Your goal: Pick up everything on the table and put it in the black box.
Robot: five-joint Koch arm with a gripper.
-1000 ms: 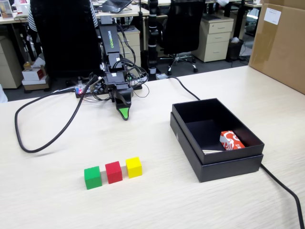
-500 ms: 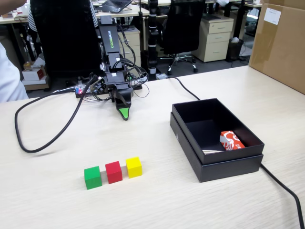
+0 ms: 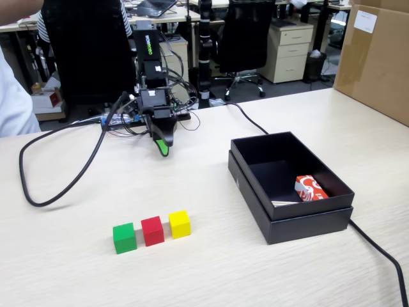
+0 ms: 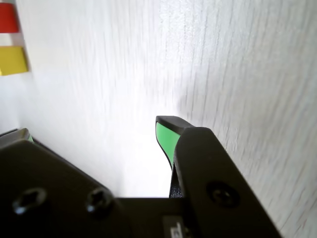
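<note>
Fixed and wrist views of my single arm on the table. My gripper hung at the far side of the tabletop, tipped downward with its green-padded tip just above the wood, and it held nothing. In the wrist view my gripper showed one black jaw with a green inner pad at right and the edge of the other jaw, with a sliver of green, at lower left; bare table was visible between them, so the jaws stood apart. The three cubes sat in a close row on the near part of the table, well apart from my gripper: the green cube at left in the fixed view, the red cube in the middle and the yellow cube at right, each just beside its neighbour. Only the red cube and the yellow cube reached the wrist view, cut by its left edge. The black box stood open to the right of the cubes in the fixed view, nested in its lid, and none of the cubes was in it. A red-and-white packet lay inside the box against its near right corner. A black cable looped across the table at left, and a brown carton stood at the far right.
</note>
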